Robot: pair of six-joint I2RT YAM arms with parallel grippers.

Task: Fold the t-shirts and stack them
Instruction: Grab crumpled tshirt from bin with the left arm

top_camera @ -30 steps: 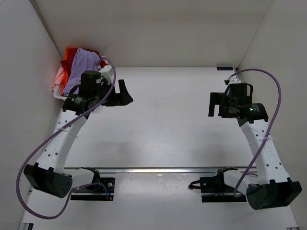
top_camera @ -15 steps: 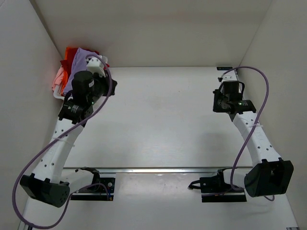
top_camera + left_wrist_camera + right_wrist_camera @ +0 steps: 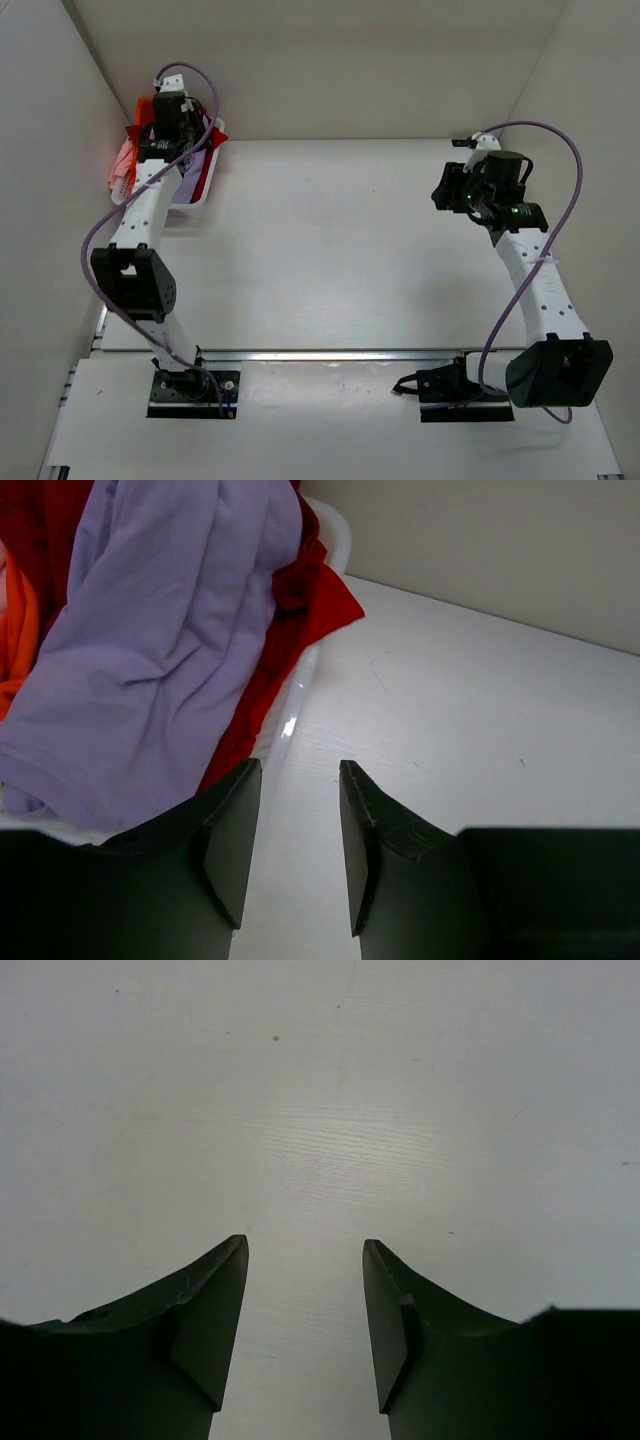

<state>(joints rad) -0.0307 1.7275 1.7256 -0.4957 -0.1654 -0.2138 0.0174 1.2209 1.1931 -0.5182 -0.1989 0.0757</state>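
Filling one basket (image 3: 335,535) are four t-shirts (image 3: 150,650): lavender (image 3: 170,600), red (image 3: 320,605), orange (image 3: 15,630), pink (image 3: 120,165).

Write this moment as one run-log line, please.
left hand: open, at basket of t-shirts | right hand: open, empty, above table | folding: not started

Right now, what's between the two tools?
Past the basket rim, only bare table lies between the left tool and right tool; the top view shows it.
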